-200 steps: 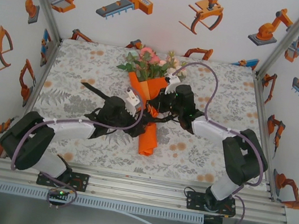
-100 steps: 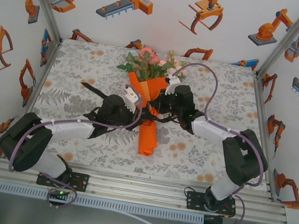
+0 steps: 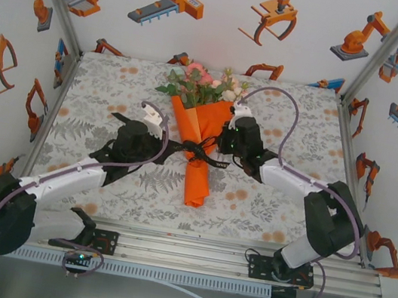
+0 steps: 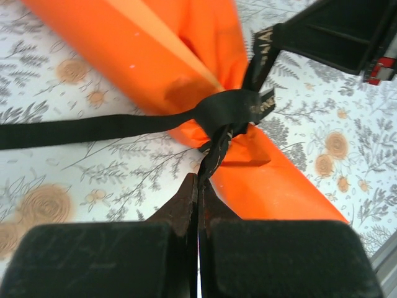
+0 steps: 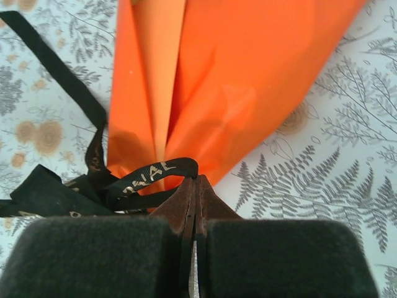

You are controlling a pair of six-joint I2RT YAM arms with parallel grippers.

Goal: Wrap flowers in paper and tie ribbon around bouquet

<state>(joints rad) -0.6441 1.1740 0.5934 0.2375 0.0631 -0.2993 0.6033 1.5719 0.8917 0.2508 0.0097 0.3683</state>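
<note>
From above, I see the bouquet (image 3: pixel 198 137) lying in the middle of the table. Its pink and cream flowers (image 3: pixel 202 82) point to the far edge and the narrow tail of glossy orange paper (image 3: pixel 195 183) points to the near edge. A thin black ribbon (image 3: pixel 200 151) cinches the cone at its waist. My left gripper (image 3: pixel 175 145) sits just beside that knot on one side and my right gripper (image 3: pixel 219 146) on the other. The tablecloth (image 3: pixel 297 112) is pale, printed with grey ferns and peach blooms. The walls (image 3: pixel 217 37) are white with orange robot stickers.

On the left wrist camera, the left gripper (image 4: pixel 198 189) has its fingers pressed together on a twisted strand of ribbon (image 4: pixel 226 110), which bands the creased paper (image 4: pixel 155 49).

On the right wrist camera, the right gripper (image 5: pixel 193 186) is also pressed together. It seems to pinch the ribbon (image 5: pixel 149 174) loop, which carries gold lettering, though the pads hide the strand. The smooth folded paper (image 5: pixel 242 81) fans out beyond.
</note>
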